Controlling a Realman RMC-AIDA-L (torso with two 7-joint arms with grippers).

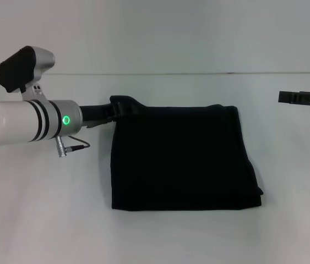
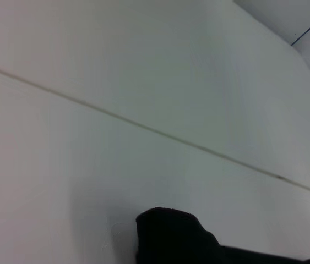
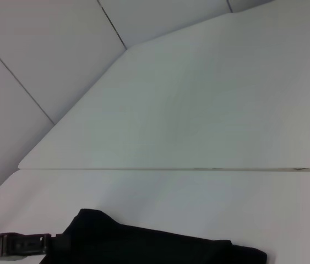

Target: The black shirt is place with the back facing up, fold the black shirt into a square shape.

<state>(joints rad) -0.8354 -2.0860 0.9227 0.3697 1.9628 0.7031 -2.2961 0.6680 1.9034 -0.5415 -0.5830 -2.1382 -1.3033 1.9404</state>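
Folding looks nearly finished: the soft matte black shirt (image 1: 182,159) lies as a near-square bundle on the white table (image 1: 44,220), its raised far corner right at the left gripper (image 1: 112,111), which may pinch it, though I cannot tell. The right gripper (image 1: 303,99) hangs well apart beyond the opposite edge, its state unclear. Next, I judge, that corner needs laying flat and releasing.

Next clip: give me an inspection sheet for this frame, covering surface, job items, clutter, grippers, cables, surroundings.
Surface: white table, with a thin seam line running across its far part.
Job's things: black shirt lies folded into a roughly square block mid-table; its far-left corner is bunched and raised. No lettering shows.
Clutter: nothing seen.
Grippers: left gripper is at the shirt's raised far-left corner. Right gripper is off to the shirt's right, apart from the cloth.
Cables: a short grey cable loops under the left wrist, clear of the shirt.
Surroundings: plain light wall panels behind the table.
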